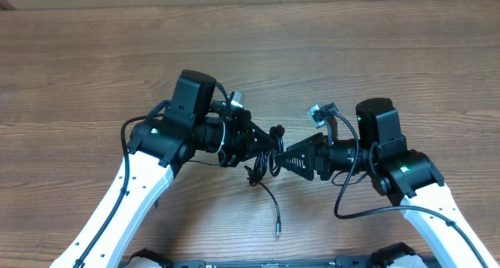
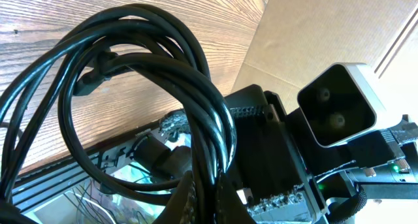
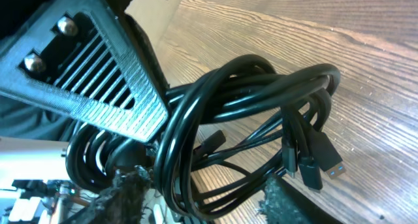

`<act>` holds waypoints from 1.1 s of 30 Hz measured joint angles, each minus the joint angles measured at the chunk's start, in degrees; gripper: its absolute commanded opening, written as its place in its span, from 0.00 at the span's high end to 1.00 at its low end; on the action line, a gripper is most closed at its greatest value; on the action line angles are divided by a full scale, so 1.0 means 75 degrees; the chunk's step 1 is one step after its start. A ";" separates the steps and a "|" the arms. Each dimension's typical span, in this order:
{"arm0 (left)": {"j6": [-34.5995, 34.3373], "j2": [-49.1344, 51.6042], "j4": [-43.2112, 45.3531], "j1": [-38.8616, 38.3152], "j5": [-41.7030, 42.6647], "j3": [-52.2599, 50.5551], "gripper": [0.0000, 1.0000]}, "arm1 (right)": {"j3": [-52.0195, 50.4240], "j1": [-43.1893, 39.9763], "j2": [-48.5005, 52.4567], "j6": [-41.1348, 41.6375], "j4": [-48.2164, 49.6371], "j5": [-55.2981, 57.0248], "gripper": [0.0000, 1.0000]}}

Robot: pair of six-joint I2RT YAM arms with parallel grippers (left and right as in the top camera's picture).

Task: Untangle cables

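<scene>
Cables (image 3: 248, 93) coiled in a knot, held between two grippers over the middle of the table (image 1: 391, 49)
Left gripper (image 1: 266, 147) is clenched on the loops of the cables; right gripper (image 1: 287, 156) meets it from the opposite side, jaws apart with the loops between them. One loose cord trails from the knot, its plug (image 1: 277, 230) lying on the table nearer the arm bases

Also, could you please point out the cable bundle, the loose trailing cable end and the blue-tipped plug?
cable bundle (image 1: 256, 174), overhead view, on the dark clump of loops.
loose cable end (image 1: 278, 228), overhead view, on the tip of the trailing strand.
blue-tipped plug (image 3: 324, 159), right wrist view, on the plug's black body.
</scene>
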 measured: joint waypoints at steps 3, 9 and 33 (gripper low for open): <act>-0.0067 0.0000 0.0047 -0.0096 0.0000 0.0000 0.96 | 0.0000 0.0000 0.0000 -0.0015 0.0032 0.0000 0.45; -0.0315 0.0000 0.0256 -0.0353 -0.0023 0.0000 0.96 | 0.0000 0.0000 0.0000 -0.0003 0.0055 0.0099 0.57; 0.3279 0.0000 -0.0714 -0.0347 -0.0108 -0.0003 0.96 | 0.0003 -0.0093 0.0006 0.0210 -0.0047 0.0271 0.96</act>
